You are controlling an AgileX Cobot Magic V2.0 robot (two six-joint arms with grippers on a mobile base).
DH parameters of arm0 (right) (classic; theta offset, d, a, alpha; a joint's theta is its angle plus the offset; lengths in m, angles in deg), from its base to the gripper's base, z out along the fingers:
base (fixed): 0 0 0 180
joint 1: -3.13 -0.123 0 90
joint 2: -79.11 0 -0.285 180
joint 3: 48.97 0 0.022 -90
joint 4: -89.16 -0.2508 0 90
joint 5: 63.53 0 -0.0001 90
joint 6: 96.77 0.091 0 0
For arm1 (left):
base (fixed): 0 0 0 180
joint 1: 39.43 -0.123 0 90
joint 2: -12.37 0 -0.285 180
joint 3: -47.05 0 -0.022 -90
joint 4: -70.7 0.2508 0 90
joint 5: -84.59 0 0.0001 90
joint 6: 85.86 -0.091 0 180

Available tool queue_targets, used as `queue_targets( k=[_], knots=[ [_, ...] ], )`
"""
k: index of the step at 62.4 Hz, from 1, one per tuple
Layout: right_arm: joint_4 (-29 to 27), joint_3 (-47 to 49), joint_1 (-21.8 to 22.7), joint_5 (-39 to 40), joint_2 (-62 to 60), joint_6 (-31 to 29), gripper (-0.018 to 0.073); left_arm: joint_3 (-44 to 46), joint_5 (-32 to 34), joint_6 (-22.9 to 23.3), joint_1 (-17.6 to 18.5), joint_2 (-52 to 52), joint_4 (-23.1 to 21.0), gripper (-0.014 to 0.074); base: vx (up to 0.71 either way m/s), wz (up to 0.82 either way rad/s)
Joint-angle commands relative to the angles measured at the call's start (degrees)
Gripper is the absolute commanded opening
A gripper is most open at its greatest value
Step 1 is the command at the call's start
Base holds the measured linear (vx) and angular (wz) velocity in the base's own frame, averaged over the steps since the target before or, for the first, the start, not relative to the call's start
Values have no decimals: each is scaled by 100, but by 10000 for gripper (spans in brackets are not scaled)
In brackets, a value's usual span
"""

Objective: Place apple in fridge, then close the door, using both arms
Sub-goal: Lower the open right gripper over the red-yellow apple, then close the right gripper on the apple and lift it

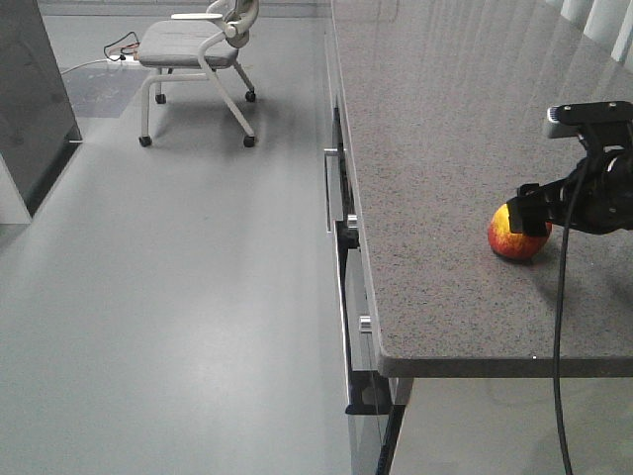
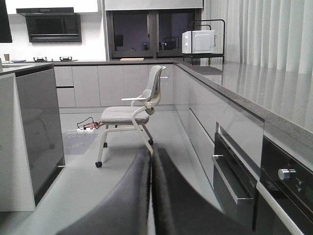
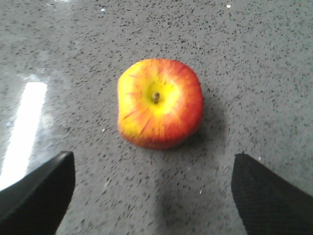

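Observation:
The apple [image 3: 159,103], red with a yellow top, lies stem up on the speckled grey counter [image 3: 254,54]. My right gripper [image 3: 154,193] is open. Its two black fingertips [image 3: 41,188] stand wide apart just short of the apple, which lies ahead of them and not between them. From the front view the apple [image 1: 514,242] rests back from the counter's front edge, with the right gripper [image 1: 531,210] close over its upper right side. My left gripper [image 2: 150,196] is shut with nothing in it and hangs above the floor. The fridge and its door are out of view.
The counter edge [image 1: 396,361] runs along dark oven fronts with knobs [image 1: 351,223]. A wheeled grey chair [image 1: 198,49] stands on the floor beyond, with a cable and power strip [image 1: 119,51] beside it. A plain dark grey cabinet [image 1: 35,99] is at the left. A microwave [image 2: 198,41] sits on the far counter.

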Motion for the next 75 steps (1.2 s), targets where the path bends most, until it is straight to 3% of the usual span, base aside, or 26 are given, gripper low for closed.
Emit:
queue_targets(
  k=[1,42,62,75],
  knots=[
    [141,383,33,269,58,-42,617,-124,443,58,-2,-84,-57,-6,0,0],
    [124,1418,33,423,1474,-42,578,-124,443,58,-2,-84,-57,-6,0,0],
    [69,1429,33,377,1464,86,400,-124,443,58,-2,-84,-57,-6,0,0],
    [-12,1298,28,278,1048,66,395,-124,443,58,-2,-84,-57,-6,0,0]
  ],
)
